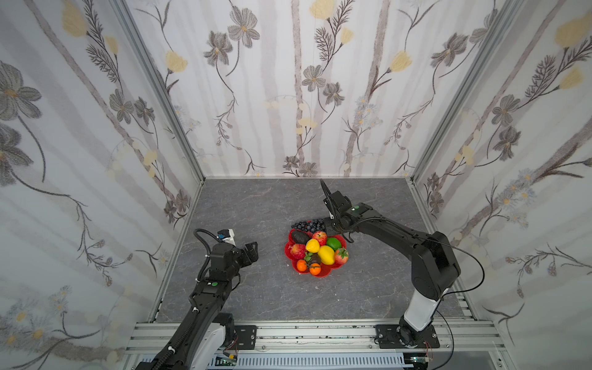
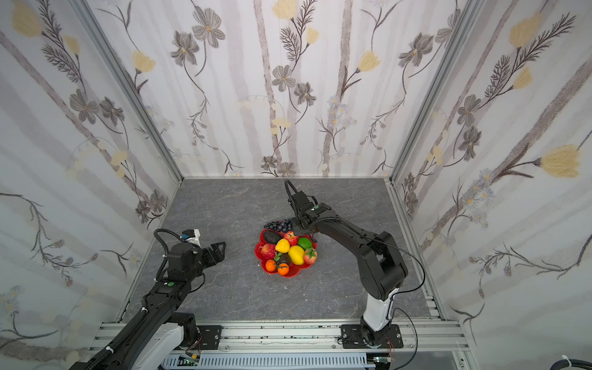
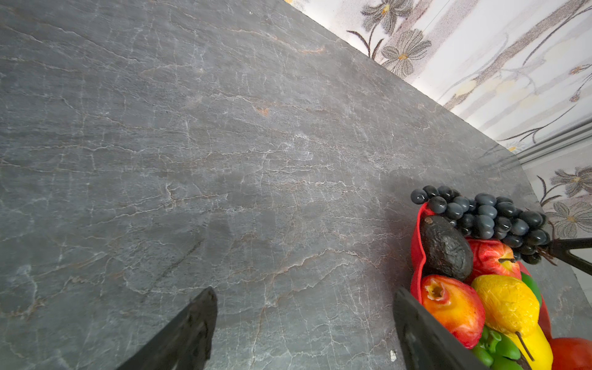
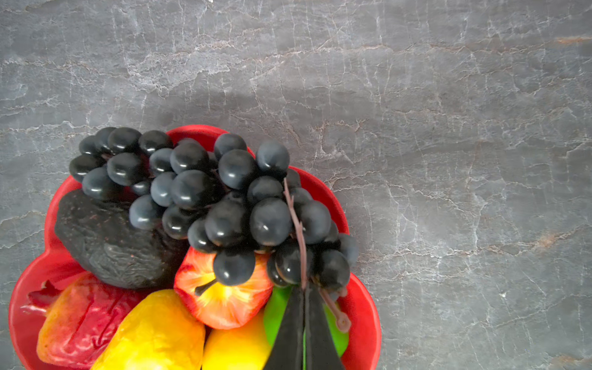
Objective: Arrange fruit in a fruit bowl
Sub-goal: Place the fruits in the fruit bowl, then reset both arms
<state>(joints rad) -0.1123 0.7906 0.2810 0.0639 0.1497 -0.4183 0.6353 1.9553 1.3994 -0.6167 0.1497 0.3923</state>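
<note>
In both top views the red fruit bowl (image 1: 323, 273) (image 2: 290, 274) sits mid-bench (image 1: 256, 208), nearer the right arm, heaped with fruit. The grape bunch (image 1: 307, 225) (image 2: 278, 225) lies across its far rim, and in front of it come the avocado (image 1: 299, 237), apple (image 1: 319, 237), lime (image 1: 333, 243) and lemon (image 1: 326, 254). The left fingers (image 1: 251, 253) hang left of the bowl, apart from it. The right fingers (image 1: 328, 224) reach down at the bunch's right end.

In the left wrist view the left fingers (image 3: 192, 323) stand spread wide, released, with only bare bench between them. The bowl's rim (image 3: 416, 256) shows beside one of them. The right fingers (image 3: 570, 245) meet the grape stem.

In the right wrist view the right fingers (image 4: 304, 330) are clenched together, their tips pinching the brown stem of the grape bunch (image 4: 230, 198). The bunch rests on the avocado (image 4: 105, 243) and apple (image 4: 224, 301), inside the bowl's far rim (image 4: 365, 314).
</note>
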